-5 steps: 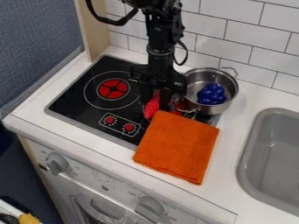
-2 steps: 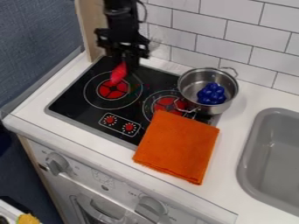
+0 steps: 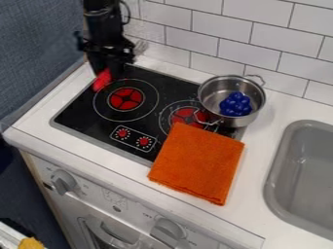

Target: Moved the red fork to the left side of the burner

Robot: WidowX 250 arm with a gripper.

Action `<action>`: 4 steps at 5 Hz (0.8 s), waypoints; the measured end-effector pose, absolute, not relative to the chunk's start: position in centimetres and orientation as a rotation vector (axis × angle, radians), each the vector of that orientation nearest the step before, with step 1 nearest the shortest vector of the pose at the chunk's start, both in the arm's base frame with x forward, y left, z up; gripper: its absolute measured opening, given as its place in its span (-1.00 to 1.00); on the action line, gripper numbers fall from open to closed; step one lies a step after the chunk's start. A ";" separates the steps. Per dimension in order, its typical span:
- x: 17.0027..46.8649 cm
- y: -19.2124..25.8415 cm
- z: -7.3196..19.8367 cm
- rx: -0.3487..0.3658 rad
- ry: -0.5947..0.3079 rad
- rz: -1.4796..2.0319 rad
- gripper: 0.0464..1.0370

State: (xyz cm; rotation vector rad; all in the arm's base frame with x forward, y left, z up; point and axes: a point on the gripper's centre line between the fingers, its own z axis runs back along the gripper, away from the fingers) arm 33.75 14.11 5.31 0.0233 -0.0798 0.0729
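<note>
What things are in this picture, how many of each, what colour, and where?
Red fork: one, red, in the gripper over the cooktop's far left edge
Burners: two, red within white rings, on the cooktop
Cooktop: one, black, on the counter
Small dials: two, red, at the cooktop's front
Pot: one, silver, at the cooktop's right
Cluster of balls: one, blue, inside the pot
Cloth: one, orange, partly on the cooktop
Counter: one, white
Sink: one, grey, right
Large knobs: two, grey, front panel
Wall tiles: many, white, behind
Arm: one, black, upper left
Gripper: one, black, at the arm's end
</note>
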 end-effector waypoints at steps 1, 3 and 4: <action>33.7 15.2 5.0 0.046 -0.093 0.129 -0.24; 34.7 16.2 1.7 0.050 -0.045 0.107 -0.24; 35.3 16.8 1.2 0.044 -0.029 0.082 -0.24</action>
